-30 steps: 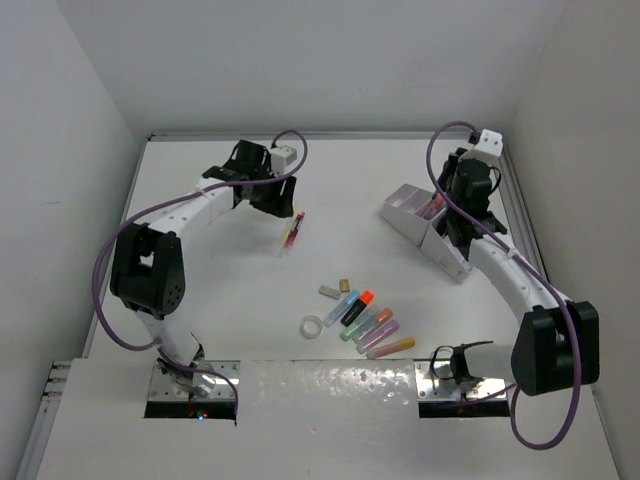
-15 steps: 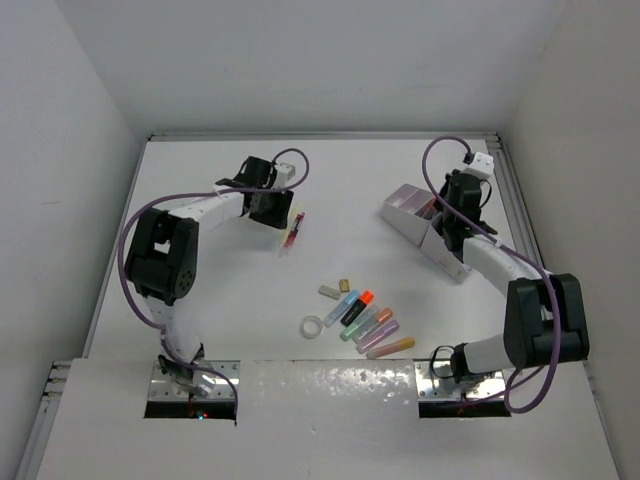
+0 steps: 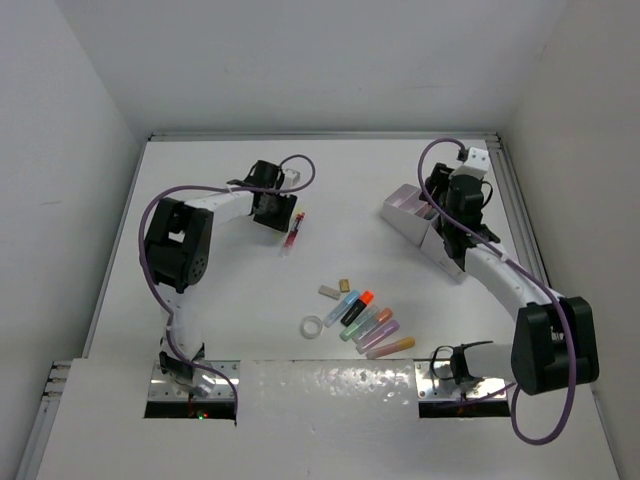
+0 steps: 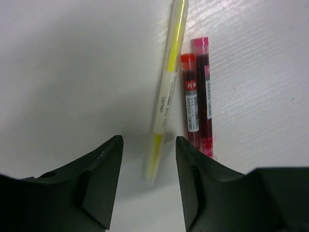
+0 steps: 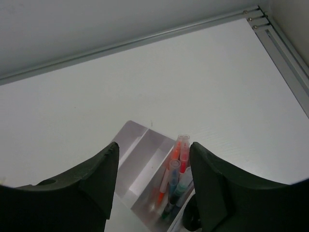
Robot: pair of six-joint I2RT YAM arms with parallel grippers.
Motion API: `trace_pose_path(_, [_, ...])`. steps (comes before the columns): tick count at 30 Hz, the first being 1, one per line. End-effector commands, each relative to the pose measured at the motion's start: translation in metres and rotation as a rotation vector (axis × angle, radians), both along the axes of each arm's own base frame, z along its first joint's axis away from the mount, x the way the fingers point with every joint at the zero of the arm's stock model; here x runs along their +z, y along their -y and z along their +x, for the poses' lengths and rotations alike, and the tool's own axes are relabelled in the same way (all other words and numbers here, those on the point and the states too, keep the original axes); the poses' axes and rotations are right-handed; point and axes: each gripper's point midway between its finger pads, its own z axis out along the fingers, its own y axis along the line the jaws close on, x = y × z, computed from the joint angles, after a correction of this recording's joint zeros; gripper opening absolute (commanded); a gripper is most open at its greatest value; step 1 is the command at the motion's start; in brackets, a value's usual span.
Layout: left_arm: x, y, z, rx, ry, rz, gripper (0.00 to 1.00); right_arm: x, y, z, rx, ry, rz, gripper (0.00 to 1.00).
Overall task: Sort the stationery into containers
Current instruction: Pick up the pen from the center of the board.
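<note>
Compared with a second ago, finds the left arm folded in tighter and the left gripper (image 4: 147,145) lower over the loose pens on the far-left part of the worktop (image 3: 220,300), and finds the right gripper (image 5: 153,147) parted where it was pinched shut. Straddles the yellow pen (image 4: 166,92) with the left jaws about half apart and not yet closed on it, leaving the red pen (image 4: 191,101) and the pink pen (image 4: 203,92) just beside it on the right. Hangs wide and empty on the right side, above the desk organizer (image 5: 135,145) near the far-right corner. Counts a few pens (image 5: 175,179) already in one compartment. Leaves the three pens at the left, plus the highlighters (image 3: 370,322), the tape ring (image 3: 313,326) and two erasers (image 3: 329,291) near the middle of the near edge, well apart from the organizer. Shows no scissors. Reads as begun, with most sorting still ahead.
</note>
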Motion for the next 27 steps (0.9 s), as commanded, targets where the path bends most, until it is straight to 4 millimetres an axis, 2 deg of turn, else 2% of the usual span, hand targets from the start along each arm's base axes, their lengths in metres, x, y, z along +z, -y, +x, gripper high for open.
trace_pose_path(1, [0.009,0.012,0.020,-0.015,0.062,-0.001,0.45,0.042,-0.008,0.000,0.029,0.100,-0.011,0.59])
trace_pose_path(5, [-0.006,0.006,0.022,0.000,0.036,0.045,0.36,0.064,-0.010,-0.008,0.042,0.154,0.003,0.60])
trace_pose_path(6, [-0.007,0.005,0.024,0.006,0.035,0.057,0.35,0.075,-0.009,-0.012,0.042,0.180,0.005,0.60])
trace_pose_path(9, [-0.021,-0.003,0.014,0.001,-0.021,0.106,0.33,0.090,-0.009,-0.019,0.044,0.218,0.000,0.60])
trace_pose_path(10, [-0.026,-0.006,0.012,-0.001,-0.033,0.117,0.29,0.096,-0.008,-0.020,0.048,0.228,-0.004,0.60])
trace_pose_path(12, [-0.030,-0.007,0.009,-0.009,-0.047,0.129,0.23,0.097,-0.011,-0.022,0.060,0.214,-0.009,0.61])
trace_pose_path(13, [-0.034,-0.008,0.006,-0.014,-0.064,0.138,0.13,0.100,-0.014,-0.023,0.076,0.215,-0.013,0.61])
trace_pose_path(15, [-0.035,-0.008,0.005,-0.016,-0.072,0.138,0.00,0.099,-0.020,-0.025,0.096,0.198,-0.013,0.61])
trace_pose_path(18, [-0.029,-0.009,0.011,0.012,-0.066,0.115,0.00,0.104,-0.036,-0.027,0.160,0.189,-0.018,0.61])
trace_pose_path(21, [0.004,-0.010,0.038,0.054,0.006,0.045,0.00,0.100,-0.056,-0.031,0.232,0.147,-0.025,0.61])
trace_pose_path(22, [0.026,-0.013,0.050,0.069,0.050,0.011,0.00,0.105,-0.062,-0.030,0.247,0.148,-0.006,0.61])
trace_pose_path(23, [0.052,-0.003,0.062,0.050,0.098,-0.050,0.00,0.099,-0.073,-0.032,0.286,0.119,0.009,0.61])
trace_pose_path(25, [0.109,0.008,0.079,0.014,0.219,-0.121,0.00,0.104,-0.087,-0.032,0.309,0.117,0.079,0.62])
trace_pose_path(26, [0.131,0.019,0.081,-0.024,0.263,-0.167,0.00,0.101,-0.098,-0.030,0.327,0.108,0.119,0.62])
trace_pose_path(27, [0.163,0.026,0.080,-0.053,0.326,-0.200,0.00,0.103,-0.104,-0.028,0.330,0.112,0.161,0.62])
